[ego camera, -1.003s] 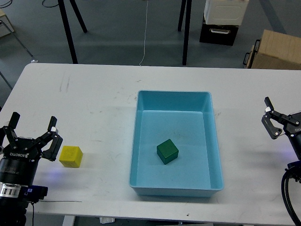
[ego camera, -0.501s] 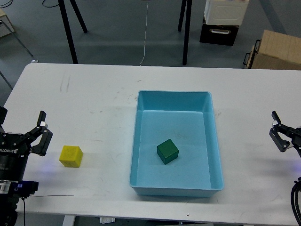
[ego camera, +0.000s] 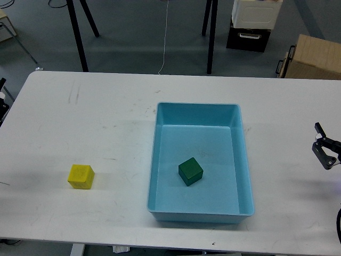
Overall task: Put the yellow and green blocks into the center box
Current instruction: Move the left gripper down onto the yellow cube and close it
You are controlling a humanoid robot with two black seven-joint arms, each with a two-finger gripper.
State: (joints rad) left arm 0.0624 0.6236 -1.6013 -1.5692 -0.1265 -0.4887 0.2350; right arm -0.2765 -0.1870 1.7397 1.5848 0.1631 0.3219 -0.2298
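White table fills most of the head view, scuffed with faint dark marks near its left side. Grey floor behind it, with black stand legs, a thin cable running down to the table's far edge, a black-and-white case and a cardboard box at upper right.

Center box is a light blue rectangular bin, open top, sitting on the table slightly right of middle. Green block lies inside it on the floor of the bin, toward the near-left part, turned at an angle to the walls and not touching them.

Yellow block sits on the bare table, well apart from the bin on its left side, near the front edge. Nothing touches it.

Right gripper shows only partly at the right edge, above the table surface, well apart from the bin; too little of it is visible, so cannot tell whether the fingers are spread or closed. Left gripper is mostly out of the view, only a small part showing at the left edge.
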